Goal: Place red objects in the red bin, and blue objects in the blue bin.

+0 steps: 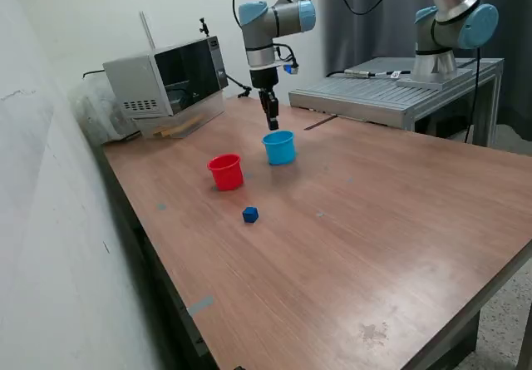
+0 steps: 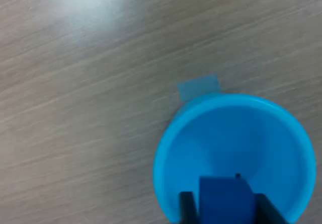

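My gripper [image 1: 272,123] hangs just above the light blue cup [image 1: 280,148], near its far rim. In the wrist view the gripper [image 2: 225,204] is shut on a dark blue cube [image 2: 224,199], held over the open mouth of the blue cup [image 2: 201,133]. A second dark blue cube [image 1: 250,214] lies on the table in front of the red cup [image 1: 226,172]. The red cup stands to the exterior view's left of the blue cup. No red cubes show; the inside of the red cup is hidden.
A grey box-like appliance [image 1: 166,79] stands at the table's back left. A metal platform [image 1: 391,91] with the base of my arm [image 1: 453,21] is at the back right. A small patch of tape [image 2: 197,87] lies on the wood beside the blue cup.
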Action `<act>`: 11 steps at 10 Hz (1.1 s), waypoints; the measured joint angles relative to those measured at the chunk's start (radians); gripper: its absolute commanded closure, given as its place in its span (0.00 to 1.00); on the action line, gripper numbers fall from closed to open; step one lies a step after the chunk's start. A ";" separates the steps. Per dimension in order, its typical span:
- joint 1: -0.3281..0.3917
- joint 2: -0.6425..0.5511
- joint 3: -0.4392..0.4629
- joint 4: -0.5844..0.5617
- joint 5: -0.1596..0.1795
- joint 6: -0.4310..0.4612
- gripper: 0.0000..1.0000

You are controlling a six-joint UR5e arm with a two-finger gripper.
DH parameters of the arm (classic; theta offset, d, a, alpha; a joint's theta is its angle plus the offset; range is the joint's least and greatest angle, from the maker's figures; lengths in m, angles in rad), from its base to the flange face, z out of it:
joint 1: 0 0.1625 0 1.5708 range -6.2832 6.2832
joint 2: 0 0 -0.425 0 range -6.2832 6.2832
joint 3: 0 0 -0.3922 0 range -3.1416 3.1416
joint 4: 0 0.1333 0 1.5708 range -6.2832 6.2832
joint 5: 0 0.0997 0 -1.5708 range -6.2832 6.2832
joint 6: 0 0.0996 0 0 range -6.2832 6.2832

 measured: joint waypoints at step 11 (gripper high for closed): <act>0.184 0.028 -0.223 0.083 0.003 -0.130 0.00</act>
